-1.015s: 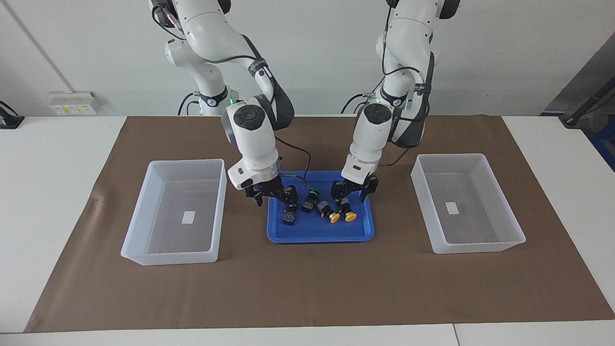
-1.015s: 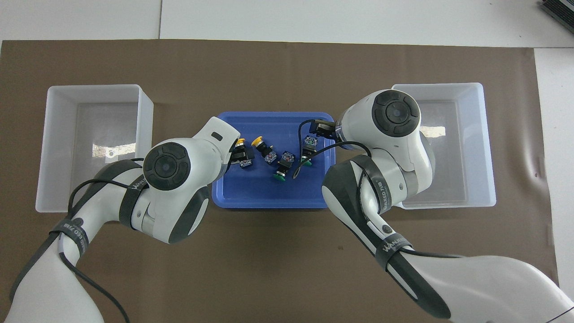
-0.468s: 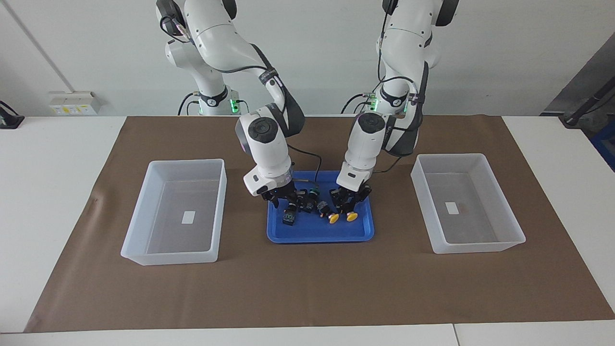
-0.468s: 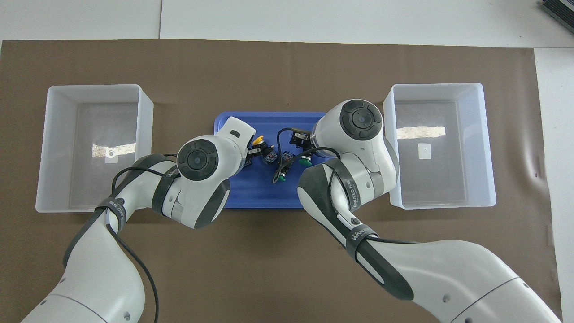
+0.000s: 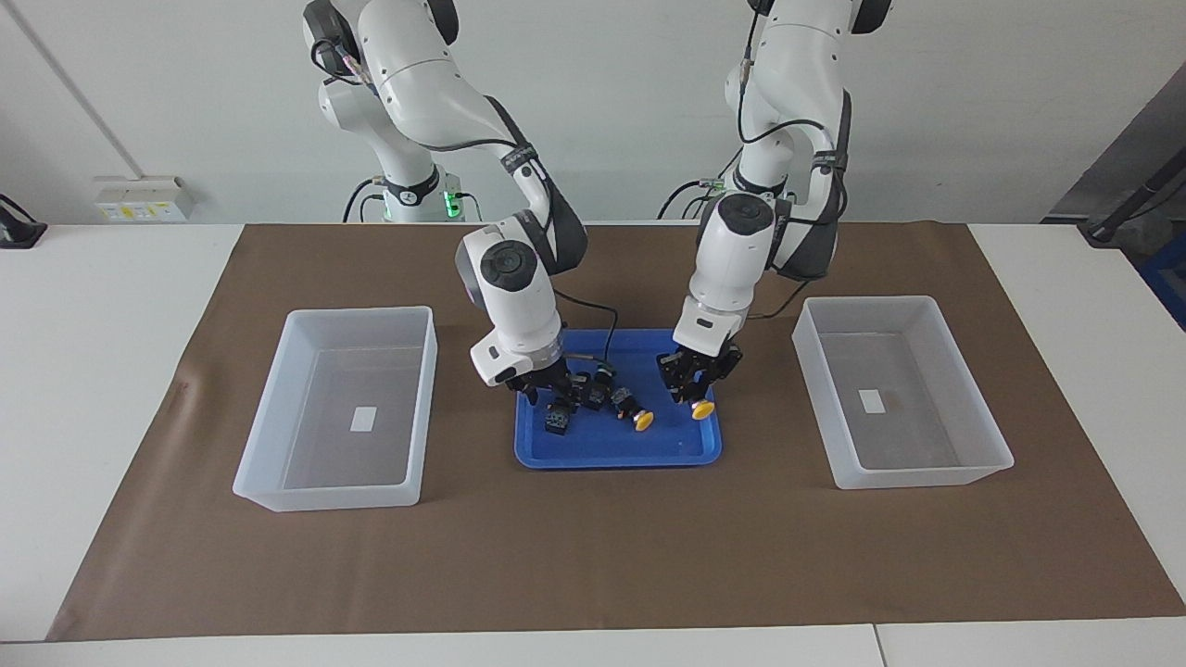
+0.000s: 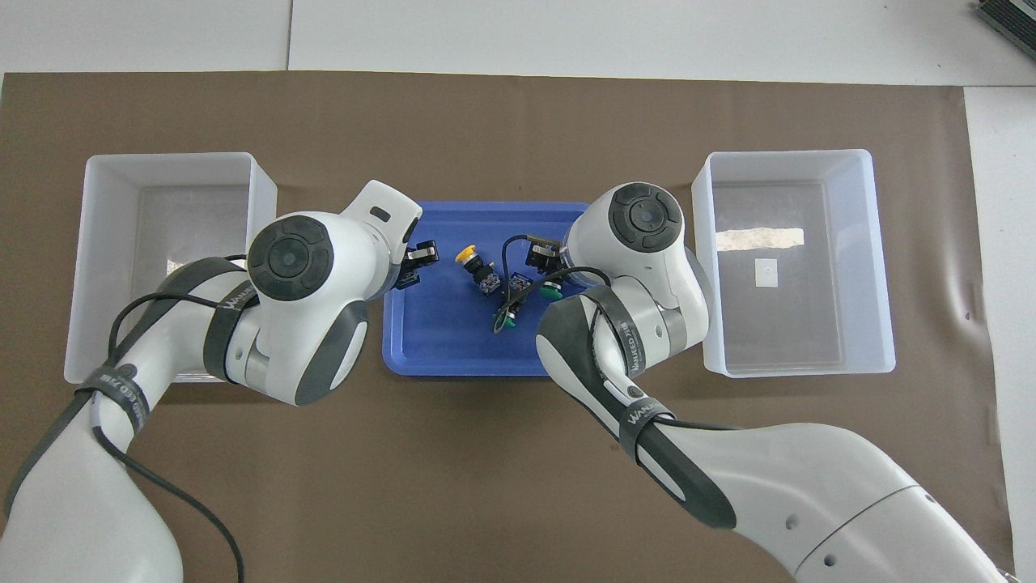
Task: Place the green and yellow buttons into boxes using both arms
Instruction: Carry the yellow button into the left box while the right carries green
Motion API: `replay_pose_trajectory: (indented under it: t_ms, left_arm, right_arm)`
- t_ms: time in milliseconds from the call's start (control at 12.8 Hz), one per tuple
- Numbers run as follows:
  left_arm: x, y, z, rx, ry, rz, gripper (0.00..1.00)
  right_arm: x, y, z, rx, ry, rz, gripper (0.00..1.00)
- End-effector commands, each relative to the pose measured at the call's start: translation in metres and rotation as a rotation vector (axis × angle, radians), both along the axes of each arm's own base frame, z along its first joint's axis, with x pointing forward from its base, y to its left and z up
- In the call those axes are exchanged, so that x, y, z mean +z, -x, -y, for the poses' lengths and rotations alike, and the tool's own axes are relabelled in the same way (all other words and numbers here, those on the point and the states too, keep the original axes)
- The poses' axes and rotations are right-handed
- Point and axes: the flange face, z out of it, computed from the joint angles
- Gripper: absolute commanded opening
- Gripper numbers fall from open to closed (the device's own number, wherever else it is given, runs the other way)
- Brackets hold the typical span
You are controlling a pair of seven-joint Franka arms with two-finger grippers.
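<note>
Reaching down from their bases at the table's edge, both arms bent over the shallow blue tray (image 5: 611,454) when we looked. We saw the left gripper (image 5: 697,382) over the tray's end toward the left arm, its fingers clamped on the dark body of a yellow button (image 5: 702,409), which hung lifted off the tray floor with its yellow cap pointing down and away from the robots, its long axis steeply tilted. We found the right gripper (image 5: 545,389) low over the tray's other end, down among the green buttons; we could not tell whether its fingers were parted or pressed on anything. Under its tips lay a dark switch body (image 5: 558,420), and beside that one green button (image 5: 600,378) whose cap faced toward the robots, its long axis running roughly from nearer to farther. We noted the second yellow button (image 5: 634,414) lying on its side on the tray, between the two grippers, cap turned away from the robots and slightly toward the left arm's end. We saw two translucent white boxes, one (image 5: 341,408) toward the right arm's end and one (image 5: 899,394) toward the left arm's end, each well apart from the tray and each with a small white sticker on its floor. Everything rested on a brown mat (image 5: 602,556) over a white table (image 5: 93,306), with a pale wall at the robots' backs.
</note>
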Motion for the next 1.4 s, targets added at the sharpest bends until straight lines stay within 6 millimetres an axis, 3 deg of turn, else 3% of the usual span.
replay_pose_trajectory:
  t_ms: [0,78,234,468,546,702,780,937,1093,1249,1327]
  left_arm:
    - [0.041,0.001,-0.043,-0.046,-0.034,0.0,0.0]
    - [0.049,-0.007,-0.055,-0.063,-0.037,0.017,0.0]
    - [0.051,-0.027,-0.104,-0.106,-0.062,0.032,0.0]
    - [0.055,-0.047,-0.186,-0.18,-0.106,0.055,0.0]
    - [0.055,-0.05,-0.21,-0.214,-0.121,0.061,0.0]
    - [0.05,-0.051,-0.259,-0.3,-0.153,0.06,0.0]
    - [0.048,-0.051,-0.281,-0.333,-0.17,0.067,0.0]
    - [0.034,-0.05,-0.313,-0.368,-0.195,0.085,0.0]
    - [0.007,-0.059,-0.324,-0.368,-0.205,0.096,0.0]
    - [-0.005,-0.067,-0.332,-0.351,-0.221,0.145,0.0]
    - [-0.019,-0.07,-0.337,-0.345,-0.219,0.136,0.0]
  right_arm:
    - [-0.005,-0.002,-0.005,-0.041,-0.025,0.012,0.72]
    - [-0.008,-0.002,-0.006,-0.041,-0.025,0.012,0.58]
    - [-0.01,0.0,-0.005,-0.043,-0.023,0.009,0.03]
    - [-0.005,-0.005,0.002,-0.05,-0.02,0.001,0.0]
    - [0.005,-0.009,0.003,-0.059,-0.027,-0.009,0.0]
    - [0.044,-0.012,0.008,-0.079,-0.047,-0.041,0.0]
    - [0.078,-0.012,0.021,-0.089,-0.05,-0.03,0.0]
    - [0.139,-0.011,0.064,-0.096,-0.041,-0.004,0.0]
    - [0.179,-0.012,0.114,-0.04,-0.031,0.024,0.0]
    - [0.197,-0.018,0.175,0.026,-0.02,0.045,0.0]
    - [0.197,-0.02,0.199,0.069,-0.014,0.05,0.0]
